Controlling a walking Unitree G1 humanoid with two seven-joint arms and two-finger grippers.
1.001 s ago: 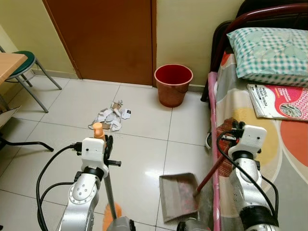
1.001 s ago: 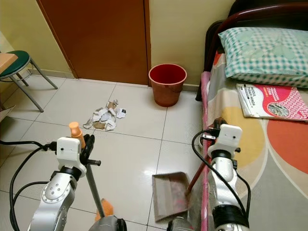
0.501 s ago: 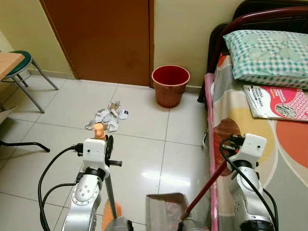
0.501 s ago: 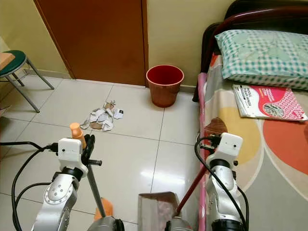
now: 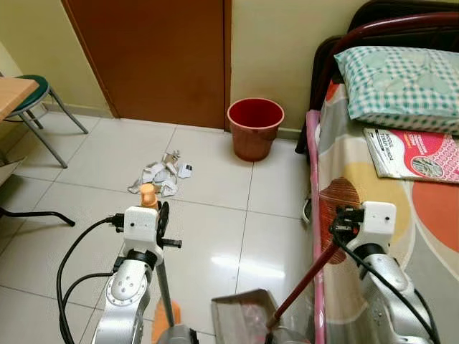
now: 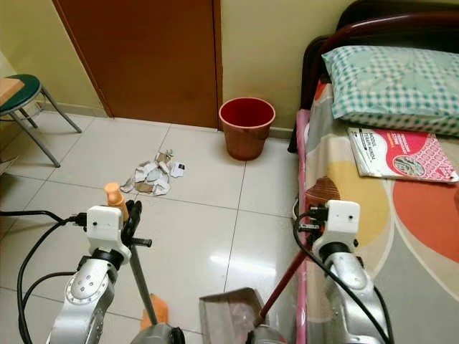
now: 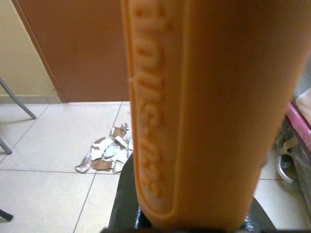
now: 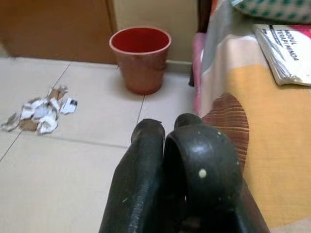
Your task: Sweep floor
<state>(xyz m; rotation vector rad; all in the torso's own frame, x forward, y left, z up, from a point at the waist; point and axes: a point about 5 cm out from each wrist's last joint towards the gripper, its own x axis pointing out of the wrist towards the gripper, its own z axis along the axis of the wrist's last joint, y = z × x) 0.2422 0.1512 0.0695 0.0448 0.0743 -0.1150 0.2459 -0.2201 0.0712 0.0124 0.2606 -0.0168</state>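
Broom in my left gripper (image 5: pixel 159 215), dustpan in my right gripper (image 8: pixel 167 141), paper scraps not swept yet.

My left gripper is clamped on the broom (image 7: pixel 204 111), its orange handle end poking up by my wrist. My right gripper is clenched around the dustpan's red stick (image 5: pixel 305 283); the dustpan (image 5: pixel 240 315) sits on the tile at about 6 o'clock, right beside the bed (image 5: pixel 373 186). The paper pile (image 5: pixel 161 175) lies on the floor (image 5: pixel 215 222) around 11 o'clock, well apart from both tools. The red bin (image 5: pixel 255 127) stands at 12 o'clock by the door (image 5: pixel 154 57).
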